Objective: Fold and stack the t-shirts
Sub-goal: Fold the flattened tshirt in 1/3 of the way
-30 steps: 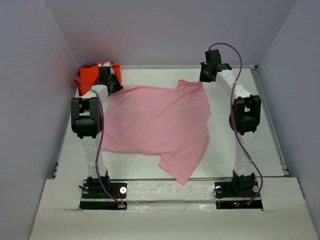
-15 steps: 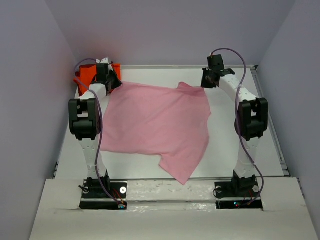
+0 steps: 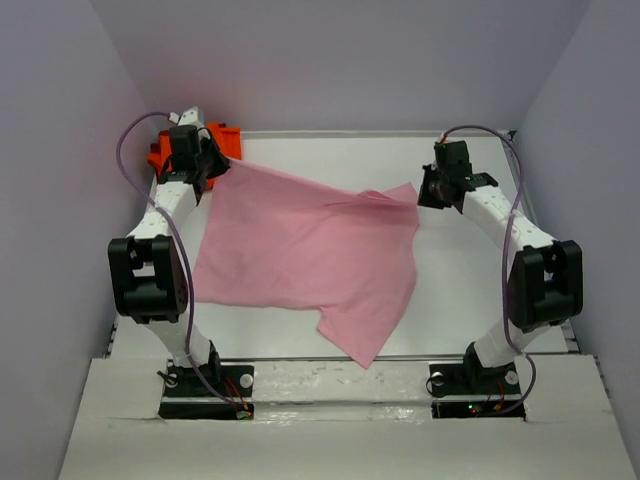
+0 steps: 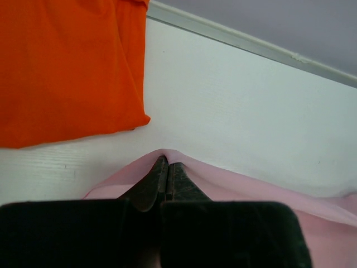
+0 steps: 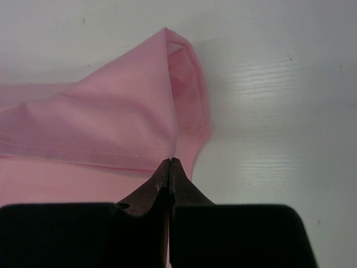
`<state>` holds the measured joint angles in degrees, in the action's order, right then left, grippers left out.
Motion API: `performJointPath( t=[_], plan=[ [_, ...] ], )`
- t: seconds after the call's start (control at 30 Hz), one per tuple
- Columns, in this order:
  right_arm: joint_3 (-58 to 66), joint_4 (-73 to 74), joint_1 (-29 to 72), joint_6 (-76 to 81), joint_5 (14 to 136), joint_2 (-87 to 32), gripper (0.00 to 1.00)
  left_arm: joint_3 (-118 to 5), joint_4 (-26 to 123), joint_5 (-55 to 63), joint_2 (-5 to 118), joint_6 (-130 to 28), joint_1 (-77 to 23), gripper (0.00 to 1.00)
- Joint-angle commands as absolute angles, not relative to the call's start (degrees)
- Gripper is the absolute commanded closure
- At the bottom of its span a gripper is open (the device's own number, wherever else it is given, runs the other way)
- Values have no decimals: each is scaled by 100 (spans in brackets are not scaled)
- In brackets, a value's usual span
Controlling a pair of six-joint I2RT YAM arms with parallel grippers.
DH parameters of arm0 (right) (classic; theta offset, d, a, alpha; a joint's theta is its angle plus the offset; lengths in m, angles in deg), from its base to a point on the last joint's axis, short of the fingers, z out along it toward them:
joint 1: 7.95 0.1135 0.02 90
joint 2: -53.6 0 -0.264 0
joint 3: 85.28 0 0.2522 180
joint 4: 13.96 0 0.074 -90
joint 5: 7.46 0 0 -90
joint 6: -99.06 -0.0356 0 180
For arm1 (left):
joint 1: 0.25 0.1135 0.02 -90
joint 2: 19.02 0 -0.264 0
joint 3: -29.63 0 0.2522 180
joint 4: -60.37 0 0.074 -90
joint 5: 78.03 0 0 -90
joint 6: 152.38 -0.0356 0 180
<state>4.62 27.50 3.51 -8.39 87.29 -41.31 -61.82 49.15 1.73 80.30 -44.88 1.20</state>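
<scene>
**A:** Two shirts, right? Where's each?

**B:** The pink t-shirt [image 3: 300,250] is spread over the mid table [image 3: 480,290], mostly flat. Its near corner reaches the near edge, btw the arm bases [image 3: 205,380]. The orange t-shirt [image 3: 222,137] sits in the far-left corner, partly hidden behind the left arm.

**A:** What's the left gripper doing?

**B:** The left gripper [image 3: 212,172] is at the far-left corner of the pink one, just beside the orange. On the wrist cam its fingers [image 4: 152,184] are pressed tight together w/ pink cloth pinched at the tips, and the fabric peaks up around them. The orange one lies flat beyond, to the left. It isn't touching the pink edge; a bare white strip runs btw them.

**A:** And the right?

**B:** The right gripper [image 3: 428,192] is at the far-right corner of the pink shirt, at the sleeve. Its wrist cam shows the jaws closed, no gap, clamped on the sleeve's edge. The sleeve's doubled-over end w/ its stitched hem lies just past the tips.

**A:** Is the cloth off the table anywhere?

**B:** The far edge looks raised & pulled taut btw the two grippers, w/ a crease running across it. The rest lies on the table.

**A:** Arm posture?

**B:** Both reach far, elbows swung out toward the side walls [image 3: 60,200].
</scene>
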Motion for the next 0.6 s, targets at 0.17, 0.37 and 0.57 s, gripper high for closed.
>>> performJointPath(
  t=[0.17, 0.37, 0.57],
  plan=[
    [-331, 2493, 383, -966, 8702, -3395, 100, -5339, 4740, 450, 7546, -4665, 151, 100],
    [-753, 2476, 435, -1045, 8597, -3209, 100, -5471, 4037, 731, 7853, -4638, 151, 100],
    [-1200, 2362, 610, -1167, 8395, -3139, 100, -5444, 3668, 828, 8082, -4542, 151, 100]
  ],
)
